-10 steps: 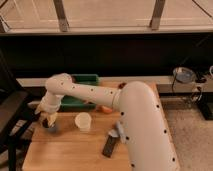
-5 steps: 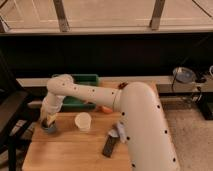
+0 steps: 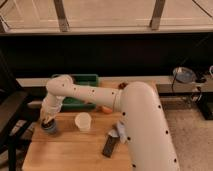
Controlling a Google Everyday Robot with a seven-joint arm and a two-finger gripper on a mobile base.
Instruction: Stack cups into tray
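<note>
Claw (image 3: 48, 118) is down at the left of the tabletop (image 3: 70, 150), right over a small dark cup (image 3: 50, 127), covering its mouth. What's inside can't be seen. The arm (image 3: 95, 95) sweeps across the green tray (image 3: 82, 78), hiding most of its floor. Something orange (image 3: 106, 109) peeks out beneath the arm, mostly covered. The light blue thing (image 3: 119, 131) is half behind the arm. A dark flat thing (image 3: 110, 145) is too blurred to name. The tabletop's near edge is cut off by the frame.
</note>
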